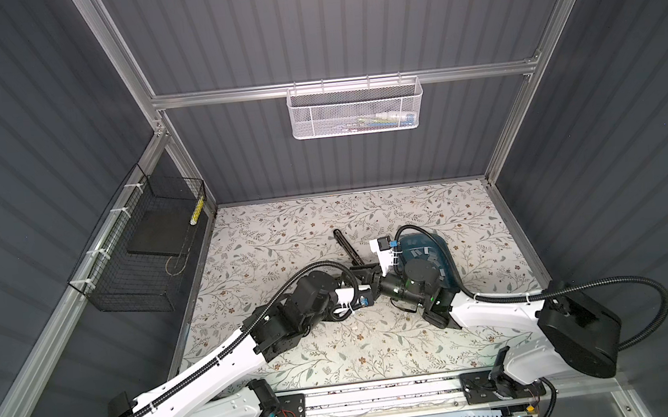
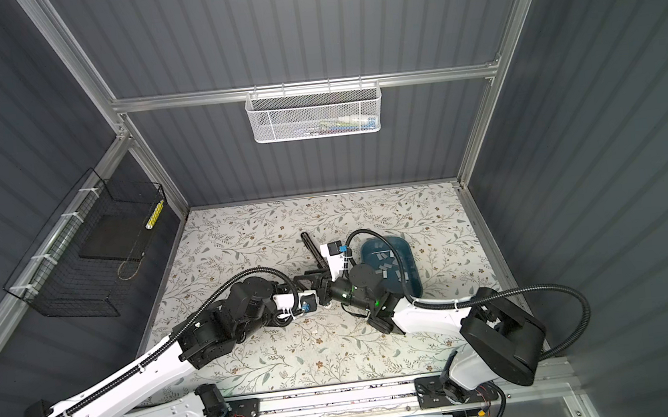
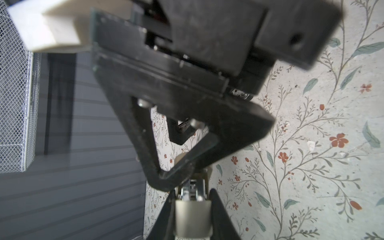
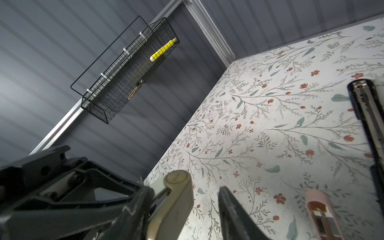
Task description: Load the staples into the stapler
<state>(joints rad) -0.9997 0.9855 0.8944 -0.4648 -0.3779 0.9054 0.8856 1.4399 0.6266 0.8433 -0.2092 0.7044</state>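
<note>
**Entry: stapler-loading station, two arms meeting at mid-table [image 1: 284, 231]**

- **Left gripper [image 3: 192, 199]:** the jaws are clamping shut on the body of a beige stapler [image 3: 192, 214]. They are holding it between the two arms, just beside the tray.
- **Right gripper [image 4: 184, 190]:** the jaws are standing apart, straddling the rounded end of that same stapler. A gap of table is showing beside one finger, and no strip is showing between them.
- **Staples [image 2: 385, 261]:** they are lying loose in the teal tray [image 2: 412, 271], beside the right wrist. None is showing in any stapler.
- **Step in hand (judged):** the right arm is taking the beige stapler's cover to open it for a strip.
- **Doing it well (judged):**
  - The left clamp is needing to stay firm on the body.
  - The right jaws are needing to take the cover alone and swing it about its hinge, not drag the whole stapler.
  - A slip is looking likely on the smooth rounded end.

**Counts**
- Arms: two.
- Staplers: three.
  - The beige one is being held.
  - A black stapler [image 1: 346, 244] is lying open on the table.
  - A pink stapler [image 4: 320, 209] is showing in the right wrist view only.
- Tray: one.
- Staple strips: about eight or nine are showing in a top view. The right arm is hiding part of the tray, so I cannot tell the full number.
</note>
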